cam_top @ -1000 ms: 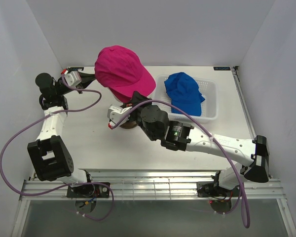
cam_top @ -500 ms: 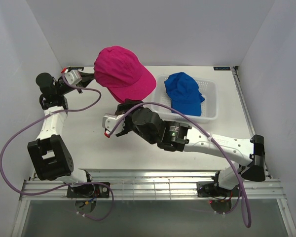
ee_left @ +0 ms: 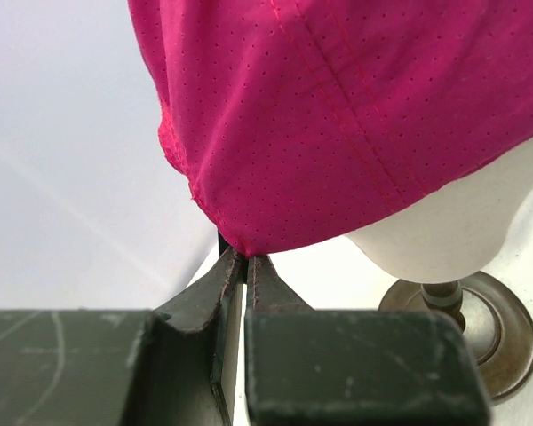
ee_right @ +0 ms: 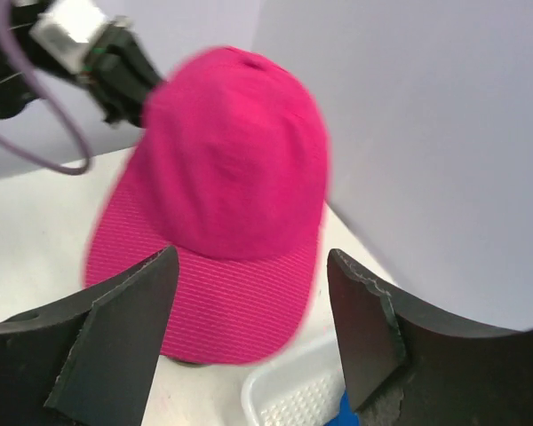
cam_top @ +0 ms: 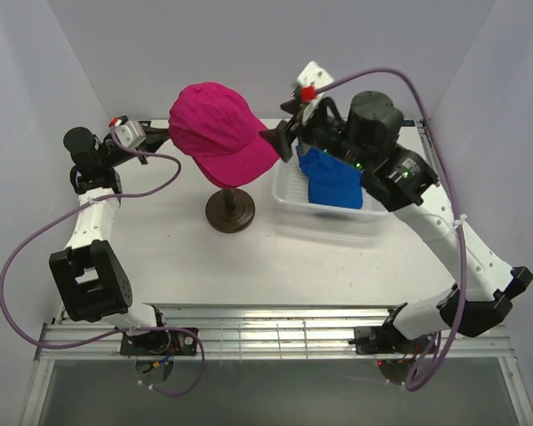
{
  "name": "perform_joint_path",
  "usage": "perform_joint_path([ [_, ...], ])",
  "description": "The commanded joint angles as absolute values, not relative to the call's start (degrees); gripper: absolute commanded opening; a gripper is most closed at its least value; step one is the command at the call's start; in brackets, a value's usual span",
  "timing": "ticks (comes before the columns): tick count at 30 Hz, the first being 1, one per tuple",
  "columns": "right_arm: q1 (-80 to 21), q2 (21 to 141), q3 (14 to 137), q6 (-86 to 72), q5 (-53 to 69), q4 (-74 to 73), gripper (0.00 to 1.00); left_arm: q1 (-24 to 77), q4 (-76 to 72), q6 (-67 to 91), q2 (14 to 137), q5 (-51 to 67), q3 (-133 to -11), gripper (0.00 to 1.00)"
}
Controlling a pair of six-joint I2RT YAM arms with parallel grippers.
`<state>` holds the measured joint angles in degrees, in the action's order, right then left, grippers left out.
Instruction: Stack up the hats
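Left gripper is clenching the rear hem of the magenta-pink fabric baseball cap, which is sitting on the cream mannequin head above the dark round stand. Right gripper is hanging released and empty, jaws wide, just beside that cap's brim and over the white perforated plastic basket, where the bright blue fabric baseball cap is lying crumpled.

Trouble could come from either side. With the hem pinched, any pull sideways is risking dragging the cap off the head or rocking the stand on the white surface. On the right, a descent so near the brim is risking a knock to it, and a grasp into loose blue cloth is risking catching the basket wall, or gathering too little fabric to carry.

Only the left wrist view is showing the pinch itself, fingers meeting on the stitched edge, and the head under the cap. From above, the head is hidden, but the basket's contents are plain. The right wrist view is giving only a corner of the basket and a blue sliver, the pink cap blurred. Whether further caps are lying beneath either one, I cannot tell.
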<state>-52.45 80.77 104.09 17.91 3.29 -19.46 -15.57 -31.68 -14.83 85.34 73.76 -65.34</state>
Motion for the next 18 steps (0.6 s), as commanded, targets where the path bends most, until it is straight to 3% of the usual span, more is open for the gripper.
perform_joint_path([
  [1,-41.4,82.1,104.7,-1.7,17.5,-22.6,0.73,-15.6,-30.6,-13.7,85.6,71.2,-67.8,0.0],
  [6,-32.5,85.5,103.4,-12.9,24.7,-21.5,0.72,-15.3,-30.6,-13.7,85.8,69.4,-67.7,0.0],
  [10,-32.2,81.3,96.2,-8.1,25.8,-15.0,0.69,-15.2,-30.6,-13.3,85.4,70.0,-67.4,0.0],
  [14,-32.2,72.7,82.2,5.2,22.3,-7.8,0.59,-15.1,-30.6,-12.6,85.3,70.6,-67.6,0.0],
  [18,-32.3,62.8,64.6,24.9,17.1,10.1,0.52,-15.0,-30.6,-11.4,85.3,70.5,-68.1,0.0],
])
